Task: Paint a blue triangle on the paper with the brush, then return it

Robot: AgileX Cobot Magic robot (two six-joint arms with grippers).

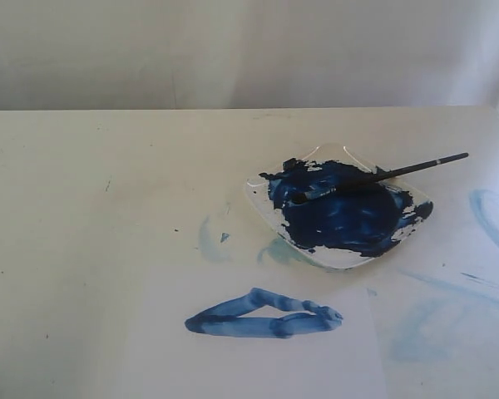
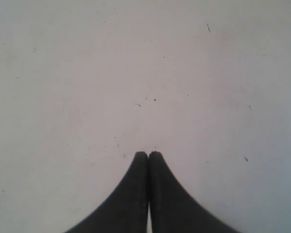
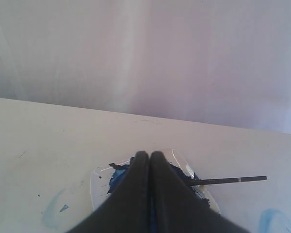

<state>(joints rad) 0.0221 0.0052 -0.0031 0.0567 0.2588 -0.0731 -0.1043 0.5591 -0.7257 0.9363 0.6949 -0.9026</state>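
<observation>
One brush (image 1: 382, 174) lies across the paint dish (image 1: 337, 153), bristles in the navy paint, handle pointing right and away; the blue triangle (image 1: 262, 314) stretches left-right on the paper (image 1: 316, 366) in front. Left gripper (image 2: 148, 154): jaws pressed together, empty, over the table (image 2: 87, 73). Right gripper (image 3: 149, 154): likewise closed on nothing, above the dish.

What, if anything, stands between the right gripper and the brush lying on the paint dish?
Nothing visible does. The right gripper, shut and empty, points toward the dish. The brush lies uncovered across it, bristles in the paint and handle sticking out past the rim. In the wrist view the gripper's own fingers hide the bristle end.
</observation>
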